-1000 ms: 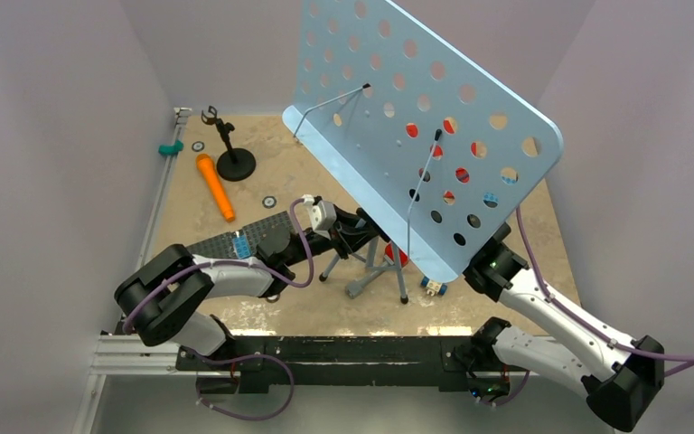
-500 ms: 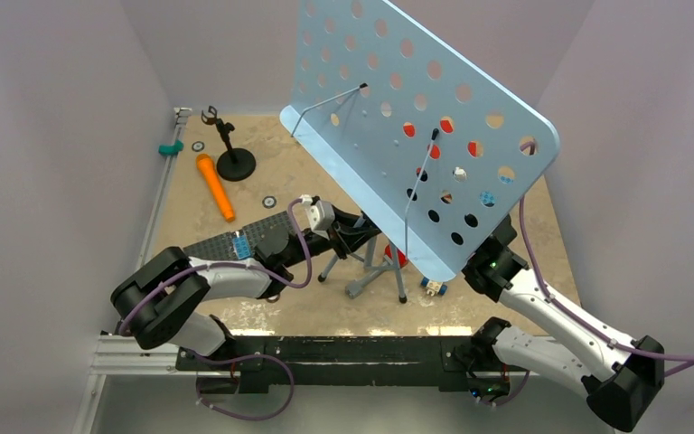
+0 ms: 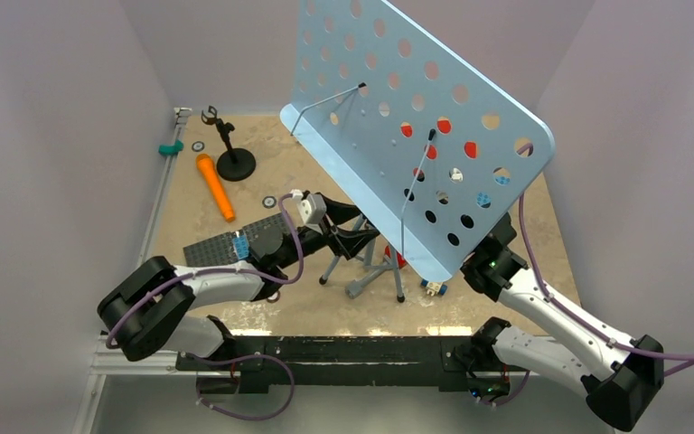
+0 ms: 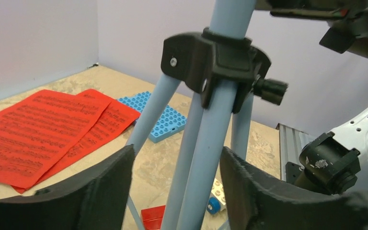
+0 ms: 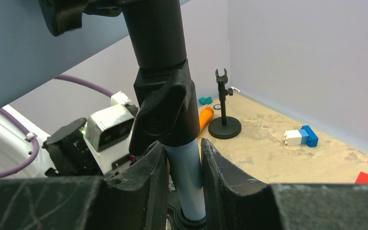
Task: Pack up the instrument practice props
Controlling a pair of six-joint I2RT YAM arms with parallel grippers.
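Music stand: upright near the middle of the table. Its pale-blue perforated desk tilts and spreads from 12 toward 3 o'clock (clock read from the overhead view, 12 at the far wall).
Tripod: grey-blue legs splay down from a black collar. The feet are on the table just toward 6 o'clock of centre.
Right gripper: closed narrow on the music stand's pale tube, one finger flush against each side, just below the black clamp knob. From overhead it is hidden under the desk.
Left gripper: jaws wide, straddling the tripod's legs below the collar and holding nothing. A gap shows beside the left finger.
Red sheet-music pages: two sheets overlapped, flat on the table beyond the tripod. From overhead they show only as red through the desk's holes, toward 2 o'clock.
Orange toy microphone: lying on its side at about 10 o'clock, well apart from both grippers.
Mic stand: black, upright on its round base at about 11 o'clock, just beside the microphone's far end, its clip empty.
Blue studded plate: flat, just beside the pages' corner; contact cannot be told.
Grey studded plate: flat at 8 to 9 o'clock, partly under the left arm.
White-and-blue block: alone on the table near the far wall.
Teal piece: by the table's left edge at 10 o'clock.
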